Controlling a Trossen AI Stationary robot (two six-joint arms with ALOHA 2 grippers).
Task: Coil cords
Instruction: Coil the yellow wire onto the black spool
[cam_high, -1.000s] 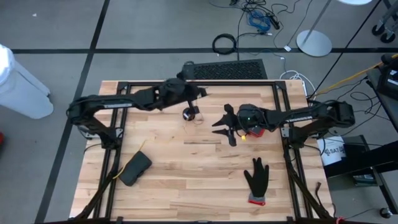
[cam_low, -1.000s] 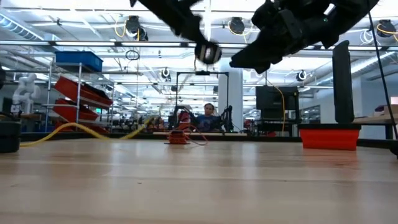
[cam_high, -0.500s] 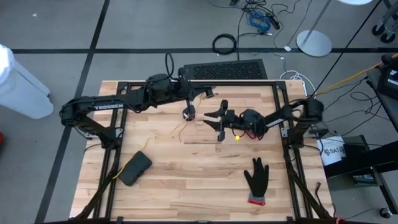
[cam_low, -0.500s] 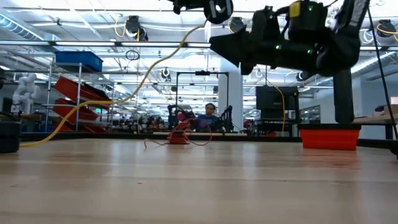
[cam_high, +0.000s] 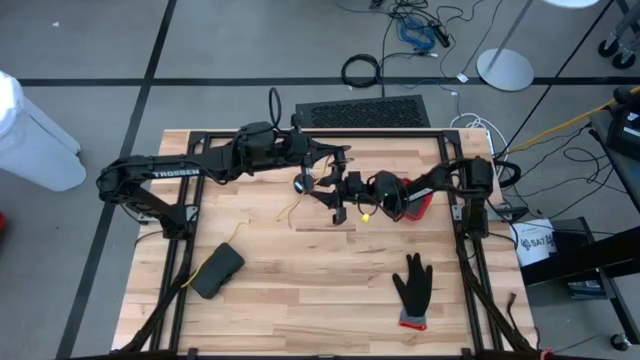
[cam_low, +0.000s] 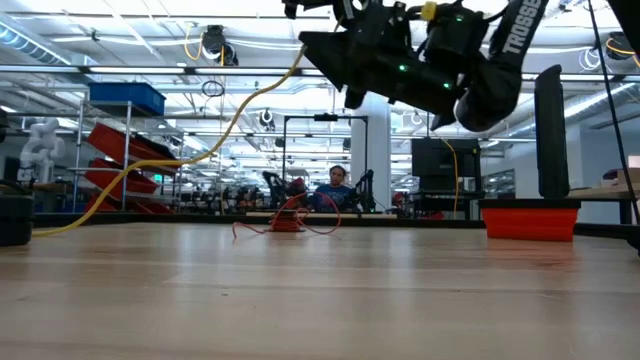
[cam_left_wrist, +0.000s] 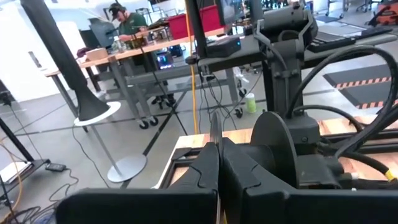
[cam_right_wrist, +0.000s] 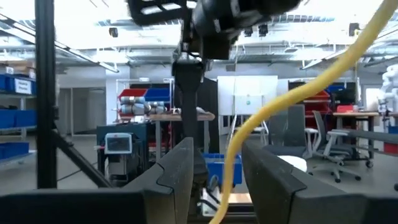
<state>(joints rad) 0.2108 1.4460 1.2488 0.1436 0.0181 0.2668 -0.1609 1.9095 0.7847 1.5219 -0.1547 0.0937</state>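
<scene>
High view: both arms reach toward the middle of the far half of the wooden table. The left gripper is closed, and a small black spool sits just beneath and beside it. From the spool the yellow-tan cord trails down to the tabletop nearer the left side. The right gripper points toward the spool with its fingers parted, its tips just beside the spool. A red patch shows under the right arm; whether it is the red cord cannot be told from here. A black glove lies near the right front, well apart from both grippers, and a dark flat object lies near the left front.

Low view: the right gripper hangs well above the table with the yellow-tan cord running from near it down and away to the left. The red cord lies in a loose tangle on the table far back, apart from both grippers. A person sits in the room behind it.

Left wrist view: the left gripper's fingers are pressed together; a bit of the yellow-tan cord shows between and below them.

Right wrist view: the right gripper stands open, and the yellow-tan cord passes between its fingers without visibly touching either.
</scene>
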